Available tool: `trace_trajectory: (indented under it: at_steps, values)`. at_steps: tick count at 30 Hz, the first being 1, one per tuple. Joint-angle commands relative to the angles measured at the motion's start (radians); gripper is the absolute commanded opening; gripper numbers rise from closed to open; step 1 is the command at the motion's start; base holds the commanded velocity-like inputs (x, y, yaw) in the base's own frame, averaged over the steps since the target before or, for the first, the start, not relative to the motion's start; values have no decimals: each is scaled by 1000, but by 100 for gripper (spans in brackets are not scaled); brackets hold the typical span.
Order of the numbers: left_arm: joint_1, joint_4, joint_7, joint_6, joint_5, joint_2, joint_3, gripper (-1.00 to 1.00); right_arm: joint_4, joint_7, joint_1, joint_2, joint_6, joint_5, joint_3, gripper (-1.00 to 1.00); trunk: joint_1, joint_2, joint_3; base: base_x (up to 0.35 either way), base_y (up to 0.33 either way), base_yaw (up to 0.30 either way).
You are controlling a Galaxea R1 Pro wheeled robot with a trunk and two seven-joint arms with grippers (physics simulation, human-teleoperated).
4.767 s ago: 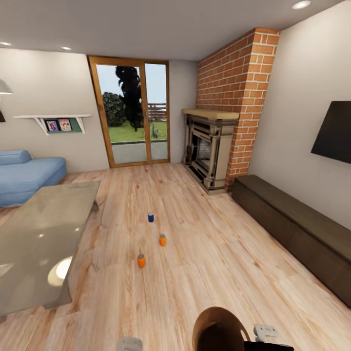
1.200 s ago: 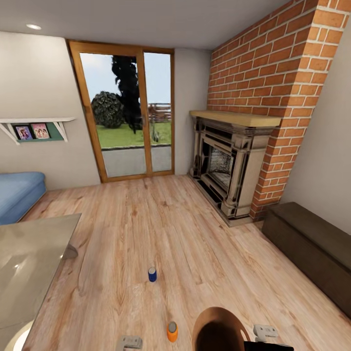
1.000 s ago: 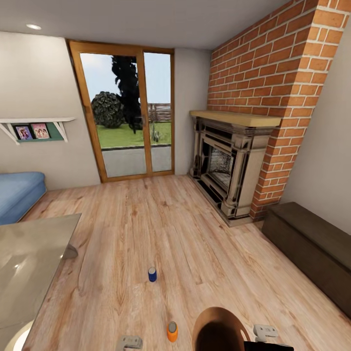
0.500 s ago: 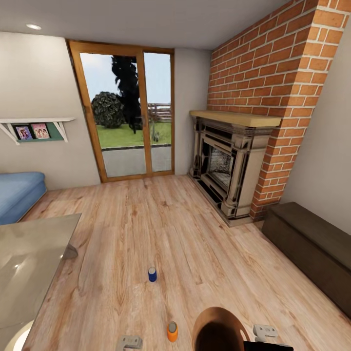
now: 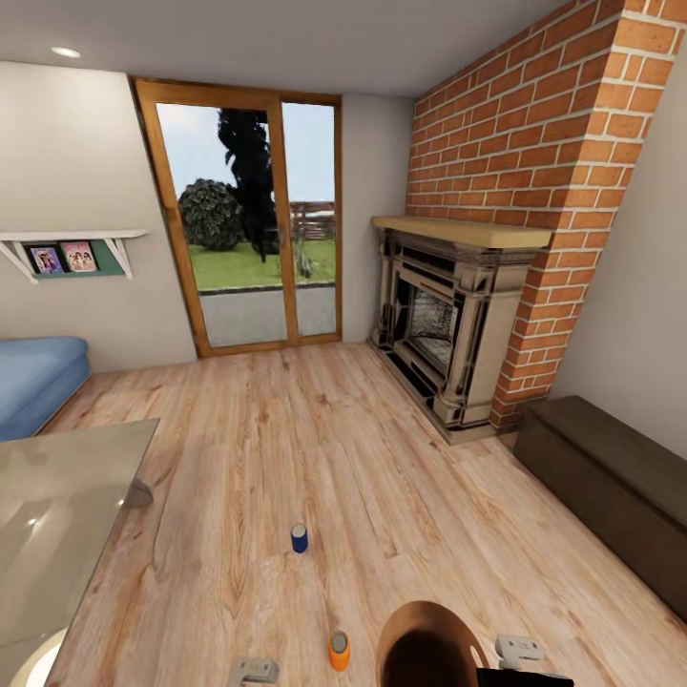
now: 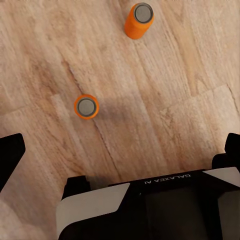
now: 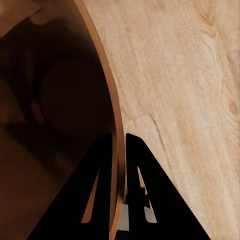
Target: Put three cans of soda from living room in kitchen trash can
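In the living room, a dark blue can of soda (image 5: 299,538) stands on the wood-plank floor ahead of me. An orange can (image 5: 339,651) stands closer, between my arms. The left wrist view looks down on two orange cans (image 6: 139,20) (image 6: 86,106), both upright on the floor. My left gripper (image 6: 120,155) hangs open above them, its fingers spread wide; its top (image 5: 253,671) shows at the head view's bottom edge. My right gripper (image 7: 119,137) is shut on the thin rim of the tash can (image 7: 55,100), whose brown inside (image 5: 425,649) shows next to my right wrist (image 5: 520,652).
A glass-topped table (image 5: 48,534) stands at the left, with a blue sofa (image 5: 33,377) behind it. The brick fireplace (image 5: 448,324) and a low dark cabinet (image 5: 611,487) line the right side. Wood-framed glass doors (image 5: 248,219) close the far wall. My base (image 6: 150,210) is just below the cans.
Since the earliest frame the camera has come closer to the cans, and the nearest orange one has slid below the head view. Over the last second the view hardly changed.
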Motion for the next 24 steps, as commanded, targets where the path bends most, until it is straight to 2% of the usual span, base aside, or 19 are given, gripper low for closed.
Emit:
trace_trajectory:
  at_steps: [1, 14, 24]
  values:
    - [0, 0, 0, 0, 0, 0, 0, 100, -1, 8, 0, 0, 1, -12, -1, -100, 0, 0, 0, 19, 8, 0]
    - [0, -1, 0, 0, 0, 0, 0, 100, -1, 9, -1, -1, 1, -12, -1, -100, 0, 0, 0, 31, 17, 0]
    - [0, -1, 0, -6, 0, 0, 0, 100, -1, 11, 0, -1, 1, -12, -1, -100, 0, 0, 0, 33, -78, 0]
